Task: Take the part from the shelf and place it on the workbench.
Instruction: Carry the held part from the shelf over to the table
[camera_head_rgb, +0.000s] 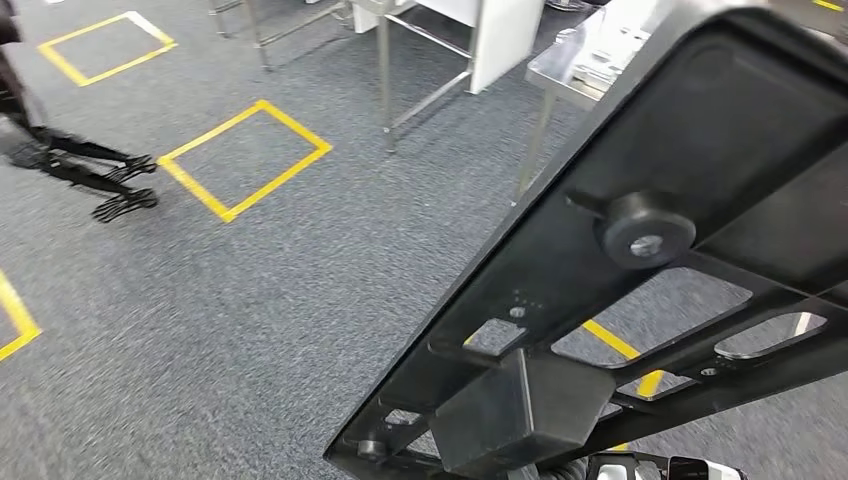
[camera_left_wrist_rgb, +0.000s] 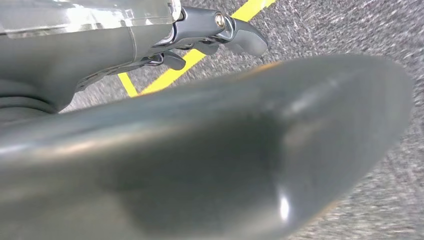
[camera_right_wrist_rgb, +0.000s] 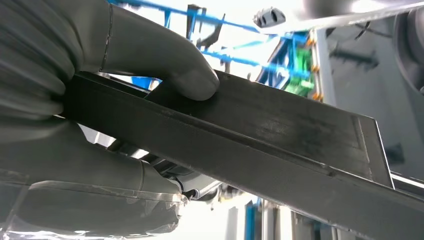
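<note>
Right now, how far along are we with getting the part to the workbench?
Pickup looks done: the black part is off the shelf, carried above the carpet. In hand: the right robot hand grips its edge, thumb on top. The left robot hand hangs over the floor, holding nothing. Left to do: reach the metal bench ahead and set the part down.

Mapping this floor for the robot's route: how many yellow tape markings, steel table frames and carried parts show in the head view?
Yellow tape floor markings: 5
Steel table frames: 3
Large flat black metal part: 1
Total: 9
</note>
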